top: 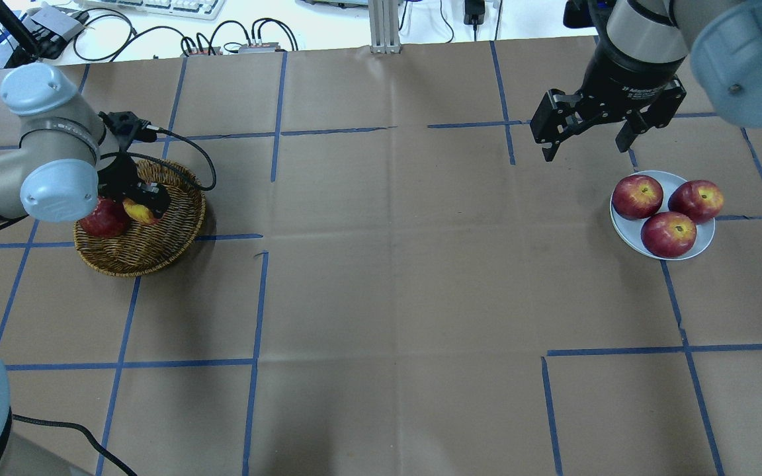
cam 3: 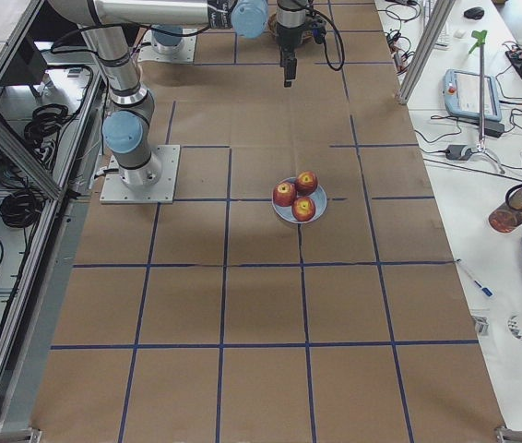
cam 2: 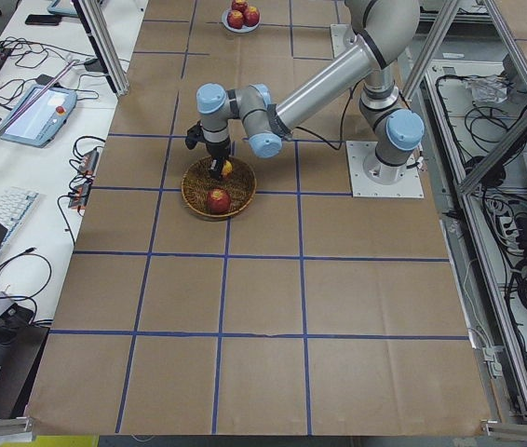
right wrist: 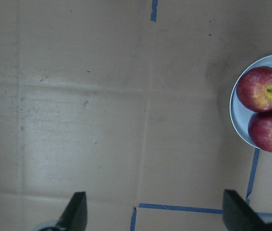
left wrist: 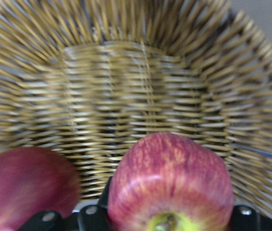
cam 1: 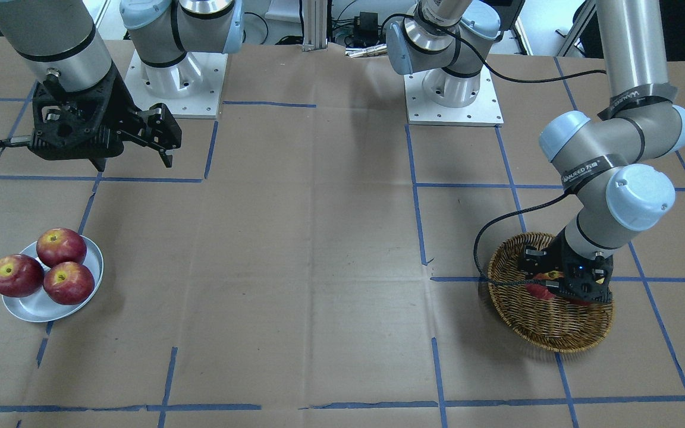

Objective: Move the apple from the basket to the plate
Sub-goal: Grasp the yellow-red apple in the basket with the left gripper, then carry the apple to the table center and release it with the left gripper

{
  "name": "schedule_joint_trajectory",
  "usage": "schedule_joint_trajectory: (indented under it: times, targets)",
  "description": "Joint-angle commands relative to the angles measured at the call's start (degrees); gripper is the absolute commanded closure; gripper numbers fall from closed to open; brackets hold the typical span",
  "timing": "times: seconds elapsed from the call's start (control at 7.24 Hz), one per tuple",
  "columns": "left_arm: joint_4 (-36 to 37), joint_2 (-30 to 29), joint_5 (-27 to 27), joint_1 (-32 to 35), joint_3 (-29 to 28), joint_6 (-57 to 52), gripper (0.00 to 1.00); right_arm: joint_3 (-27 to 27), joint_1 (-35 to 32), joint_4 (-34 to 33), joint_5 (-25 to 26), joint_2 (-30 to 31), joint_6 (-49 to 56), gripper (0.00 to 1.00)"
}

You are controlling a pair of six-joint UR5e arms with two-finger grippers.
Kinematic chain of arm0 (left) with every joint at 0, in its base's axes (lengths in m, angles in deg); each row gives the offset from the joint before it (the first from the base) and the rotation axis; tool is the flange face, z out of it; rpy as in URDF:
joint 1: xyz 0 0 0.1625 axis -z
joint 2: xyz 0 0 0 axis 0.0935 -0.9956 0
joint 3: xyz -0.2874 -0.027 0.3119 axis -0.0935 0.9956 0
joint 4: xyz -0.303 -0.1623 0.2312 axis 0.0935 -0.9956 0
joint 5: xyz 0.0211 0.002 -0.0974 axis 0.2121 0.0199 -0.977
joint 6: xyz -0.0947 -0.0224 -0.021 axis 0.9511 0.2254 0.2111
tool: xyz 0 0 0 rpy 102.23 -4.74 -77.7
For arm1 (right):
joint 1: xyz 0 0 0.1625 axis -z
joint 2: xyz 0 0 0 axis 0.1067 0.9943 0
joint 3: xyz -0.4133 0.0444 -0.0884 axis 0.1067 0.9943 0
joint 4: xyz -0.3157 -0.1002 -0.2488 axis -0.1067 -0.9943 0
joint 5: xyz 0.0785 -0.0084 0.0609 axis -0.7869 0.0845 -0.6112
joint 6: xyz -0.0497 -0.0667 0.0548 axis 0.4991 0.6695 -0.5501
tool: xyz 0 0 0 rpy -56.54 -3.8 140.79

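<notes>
The streaky pink-red apple [left wrist: 169, 178] with a yellow stem patch sits between my left gripper's [left wrist: 167, 219] fingers, which touch both its sides, low inside the wicker basket [left wrist: 126, 96]. In the overhead view the apple [top: 137, 212] shows beside the gripper [top: 143, 201] in the basket [top: 156, 254]. The pale plate [top: 622, 228] lies at the right. My right gripper [top: 584, 149] hangs open and empty above the table just behind the plate; it also shows in the right wrist view [right wrist: 153, 216].
A darker red apple [top: 100, 221] lies in the basket next to the held one. Three dark red apples [top: 668, 234] fill most of the plate. Blue tape lines [top: 255, 297] cross the brown paper table cover.
</notes>
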Motion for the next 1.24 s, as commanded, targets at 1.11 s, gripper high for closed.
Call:
schedule_joint_trajectory:
  times: [1.11]
  targets:
    - [-1.1, -14.3, -3.1, 40.6, -12.5, 49.6, 0.45, -0.1, 0.0, 0.0, 0.0, -0.1, 0.0, 0.00]
